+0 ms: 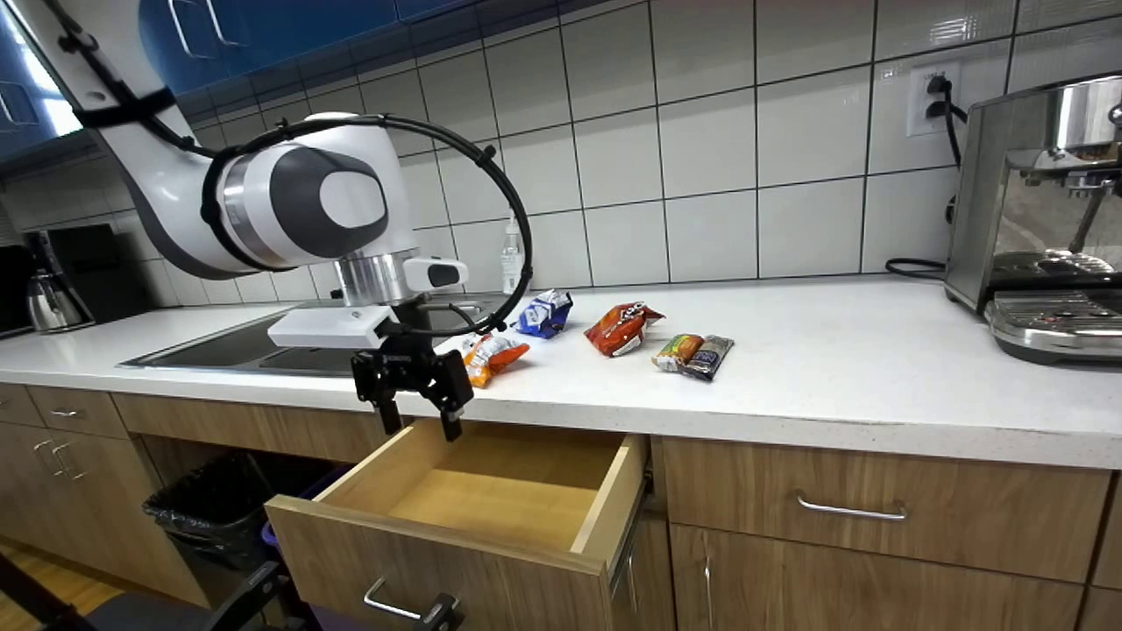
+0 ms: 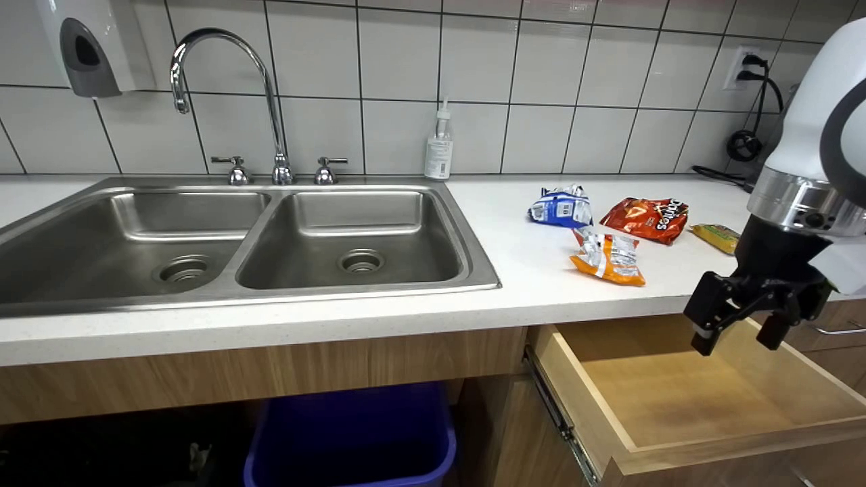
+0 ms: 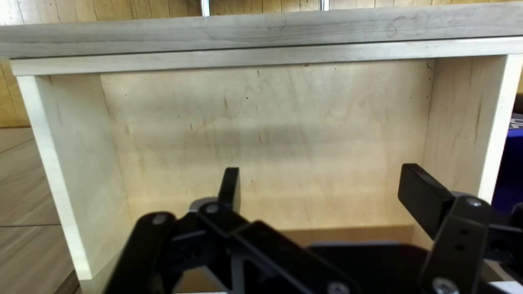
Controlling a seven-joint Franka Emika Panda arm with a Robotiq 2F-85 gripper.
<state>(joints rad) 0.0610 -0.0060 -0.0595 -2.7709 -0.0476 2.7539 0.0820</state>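
Note:
My gripper (image 1: 422, 422) hangs with its jaws wide apart and nothing between them. Below it a wooden drawer (image 1: 491, 501) is pulled out, its inside bare in the wrist view, where the black fingers (image 3: 425, 196) stand over the drawer floor (image 3: 265, 143). Nearest on the counter is an orange and white snack bag (image 2: 612, 257), seen in both exterior views. Behind it lie a blue bag (image 2: 561, 208) and a red Doritos bag (image 2: 639, 218). Farther along sit a yellow packet (image 1: 678, 350) and a dark packet (image 1: 708, 357), side by side.
The white counter's front edge (image 1: 789, 434) overhangs the drawer's back. A double sink (image 2: 473, 270) with a faucet (image 2: 270, 95) and a pump bottle (image 2: 439, 149) lies alongside. A coffee machine (image 1: 1008, 202) stands at the far end. Bins, one blue (image 2: 352, 433), sit under the counter.

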